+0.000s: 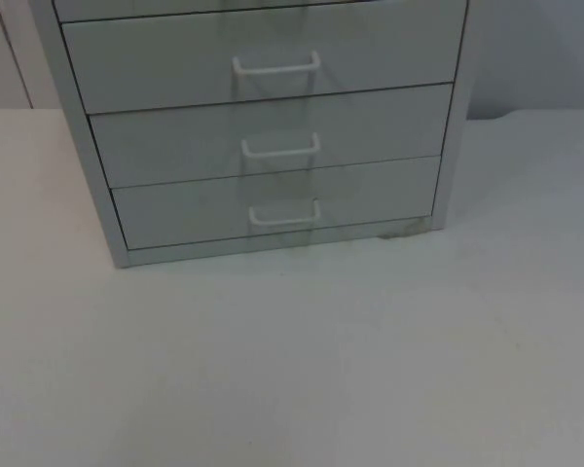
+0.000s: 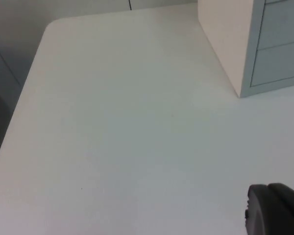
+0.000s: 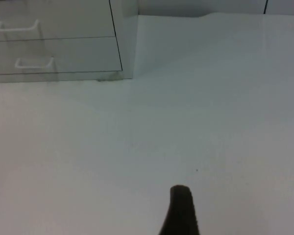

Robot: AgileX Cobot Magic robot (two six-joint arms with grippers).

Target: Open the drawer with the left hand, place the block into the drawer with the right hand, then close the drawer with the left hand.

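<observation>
Three drawers [image 1: 273, 199] of the cabinet [image 1: 97, 185] were shut (white handles [image 1: 284, 214] forward). I saw the left gripper [image 2: 277, 210] left of the cabinet, the right gripper [image 3: 181, 210] right; finger spread I couldn't tell.

**Black fingertips are all that shows of the two-armed robot**

Seen from the left wrist, the left gripper's fingertip [image 2: 274, 210] is a matte black block with a rounded top edge and a broad, bulky outline; a small notch or step marks its near side, and the surface looks smooth, plastic-like, without visible screws or markings; from the right wrist, the right gripper's fingertip [image 3: 181, 210] is slimmer, a dark, narrow tongue with a rounded tip that widens slightly toward its base; it too is plain black, with a faint sheen along one edge and no lettering that can be made out.
</observation>
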